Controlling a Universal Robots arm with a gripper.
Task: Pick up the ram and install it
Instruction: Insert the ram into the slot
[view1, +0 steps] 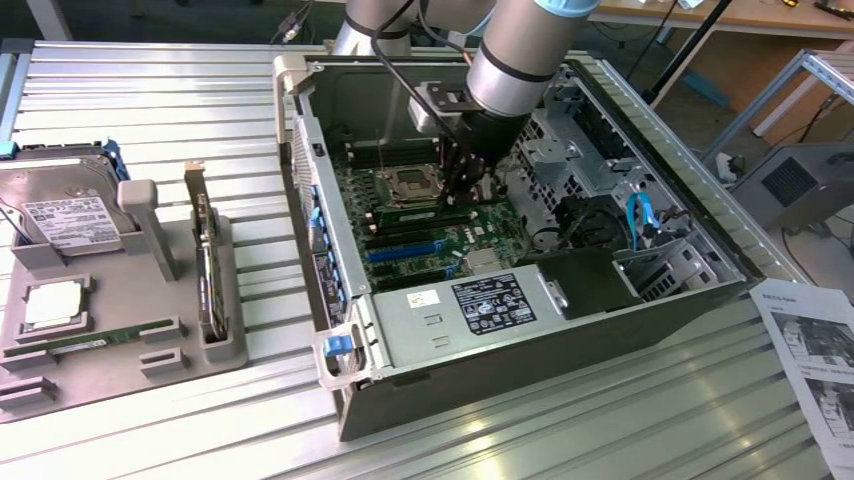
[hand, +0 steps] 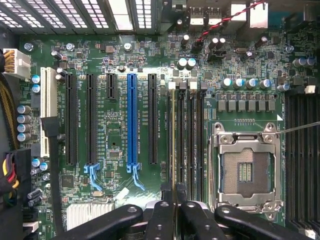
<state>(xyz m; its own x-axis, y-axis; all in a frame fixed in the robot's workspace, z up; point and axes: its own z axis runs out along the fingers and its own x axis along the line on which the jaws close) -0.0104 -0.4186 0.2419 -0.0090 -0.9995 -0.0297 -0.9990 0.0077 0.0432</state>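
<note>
Open computer case (view1: 561, 375) with the Universal Robots arm reaching down into it. The gripper (view1: 465, 190) hangs low over the motherboard (hand: 115, 145), its two fingers (hand: 162, 215) drawn together and clamped on the ram (hand: 173, 140). In the wrist view the ram is seen edge-on as a thin green-yellow line running straight out from between the fingertips. It lies along the outermost black memory slot of the bank (hand: 192, 135), the side away from the CPU socket (hand: 245, 172); whether it is fully seated cannot be told. The open, empty socket lies just beside the gripper past that bank, and the blue expansion slot (hand: 132, 120) lies on the gripper's other side. Well apart from the gripper, outside the case, a grey fixture tray (view1: 174, 250) holds a second green memory stick (view1: 94, 337), a square silver processor chip (view1: 51, 303) and a hard drive (view1: 67, 215).
</note>
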